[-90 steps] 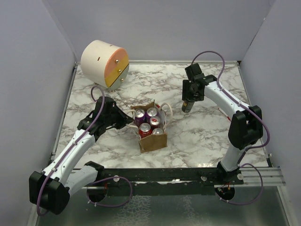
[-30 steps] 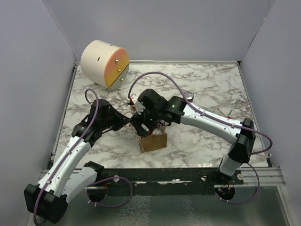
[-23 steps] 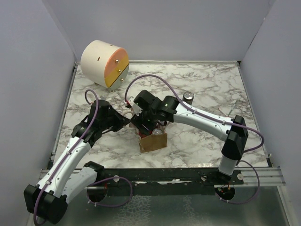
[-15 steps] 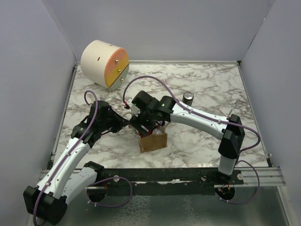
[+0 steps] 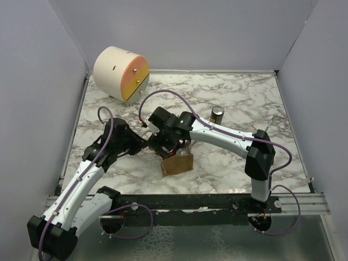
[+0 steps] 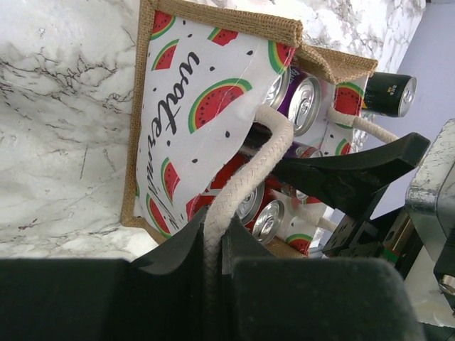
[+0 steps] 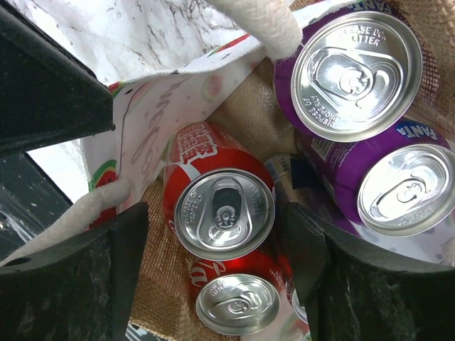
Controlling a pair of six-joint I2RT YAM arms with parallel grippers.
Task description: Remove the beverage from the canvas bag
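Observation:
The tan canvas bag [image 5: 177,163] stands mid-table; its watermelon-print side [image 6: 192,121] faces my left wrist camera. My left gripper [image 5: 142,143] is shut on the bag's white rope handle [image 6: 245,188] at the bag's left. My right gripper [image 5: 166,142] is open and reaches down into the bag's mouth. Its fingers [image 7: 92,284] straddle an upright red cola can [image 7: 224,213] without touching it. A second red can [image 7: 238,302] and two purple cans [image 7: 348,67] also stand inside. In the top view the arm hides most of the cans.
A dark can [image 5: 217,114] stands on the marble table [image 5: 239,92] behind and to the right of the bag; it also shows in the left wrist view [image 6: 387,94]. A cream-and-orange drum [image 5: 120,73] sits at the back left. Grey walls close three sides.
My right gripper has let go of the dark can on the table, swung left to the bag and into its mouth, open. My left gripper has kept its hold on the handle.

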